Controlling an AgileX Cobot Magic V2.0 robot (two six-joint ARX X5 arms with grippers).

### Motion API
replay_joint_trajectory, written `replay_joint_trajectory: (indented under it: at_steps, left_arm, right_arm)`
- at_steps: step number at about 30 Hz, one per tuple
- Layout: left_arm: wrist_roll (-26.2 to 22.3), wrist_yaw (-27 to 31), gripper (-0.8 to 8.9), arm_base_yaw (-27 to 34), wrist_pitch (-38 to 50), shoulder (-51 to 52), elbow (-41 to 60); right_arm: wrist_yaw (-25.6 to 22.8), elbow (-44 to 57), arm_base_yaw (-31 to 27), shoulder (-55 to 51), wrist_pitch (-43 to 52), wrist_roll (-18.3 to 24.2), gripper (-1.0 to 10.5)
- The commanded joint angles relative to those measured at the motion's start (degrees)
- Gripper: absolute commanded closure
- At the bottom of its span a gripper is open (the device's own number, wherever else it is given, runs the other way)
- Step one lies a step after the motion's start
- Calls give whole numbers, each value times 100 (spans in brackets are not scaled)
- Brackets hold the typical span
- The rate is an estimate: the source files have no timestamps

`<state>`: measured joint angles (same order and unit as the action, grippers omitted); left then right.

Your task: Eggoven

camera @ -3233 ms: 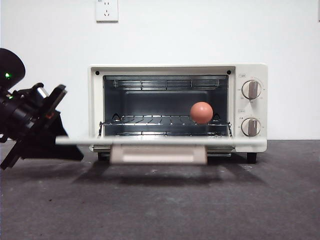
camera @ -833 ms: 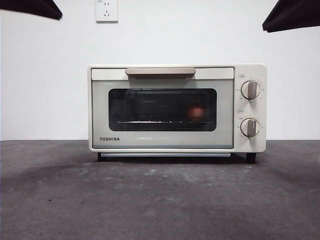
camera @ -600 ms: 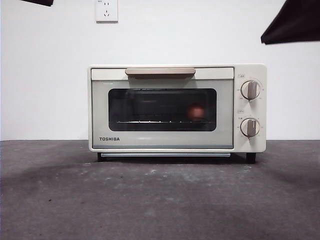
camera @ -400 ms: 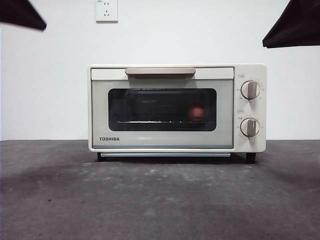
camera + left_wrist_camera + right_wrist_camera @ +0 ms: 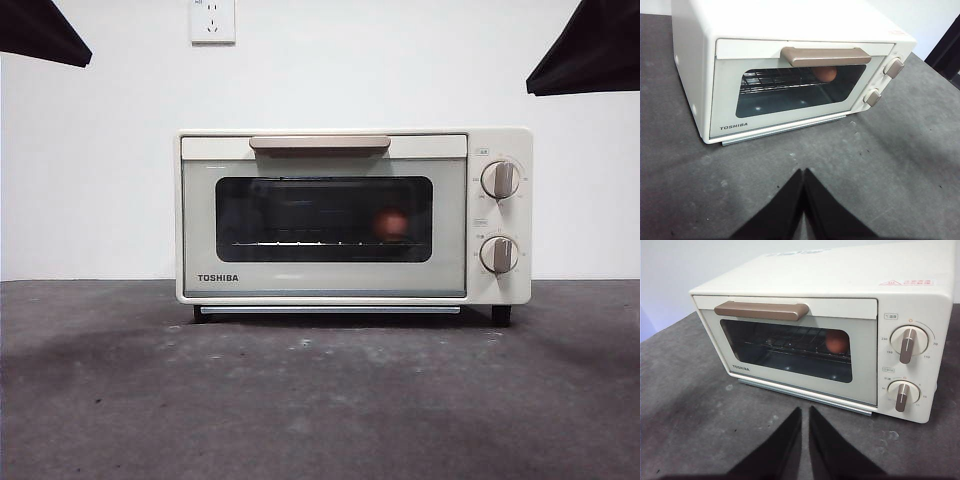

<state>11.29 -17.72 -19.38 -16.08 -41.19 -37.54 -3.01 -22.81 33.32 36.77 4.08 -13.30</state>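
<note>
The cream TOSHIBA toaster oven [image 5: 352,215] stands at the back of the table with its dark glass door shut and its tan handle [image 5: 320,143] up. Behind the glass, the reddish-brown egg [image 5: 391,223] rests on the wire rack at the right side, also visible as the egg [image 5: 825,74] and the egg [image 5: 838,342]. My left gripper [image 5: 803,172] hangs shut and empty, well in front of the oven. My right gripper [image 5: 804,411] is likewise back from the oven, its jaws nearly together with nothing between them. Both arms show only as black tips at the front view's top corners.
Two knobs [image 5: 500,180] sit on the oven's right panel. A wall socket [image 5: 212,20] is on the white wall behind. The dark grey tabletop [image 5: 320,390] stretches in front of the oven.
The oven door, open 2.9 s ago with an arm at the left, is shut. Over the last second only the black arm tips at the top corners shifted slightly.
</note>
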Motion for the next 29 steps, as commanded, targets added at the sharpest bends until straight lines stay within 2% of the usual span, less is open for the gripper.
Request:
replay_joint_trajectory:
  at_steps: [1, 8, 11, 13, 15, 21, 25, 29]
  left_arm:
    - [-74, 17, 806, -26, 85, -24, -77]
    - [-98, 17, 806, -26, 68, -26, -77]
    - [-782, 63, 806, 9, 68, 63, -63]
    - [-1169, 393, 806, 142, 136, 221, -35]
    - [-1279, 693, 806, 361, 315, 452, 72]
    - [-1718, 850, 806, 1169, 1108, 1558, 979]
    - [-1768, 1178, 806, 1486, 1443, 2409, 1810]
    - [-1764, 1191, 806, 1622, 1438, 3161, 2500]
  right_arm:
    - [-4, -2, 39, 17, 59, 46, 943]
    - [-4, -2, 39, 17, 59, 46, 943]
    - [-4, -2, 39, 17, 59, 46, 943]
    - [-4, -2, 39, 17, 59, 46, 943]
    - [-4, -2, 39, 17, 59, 46, 943]
    - [-4, -2, 39, 17, 59, 46, 943]
    - [-4, -2, 39, 17, 59, 46, 943]
    - [-7, -2, 39, 17, 59, 46, 943]
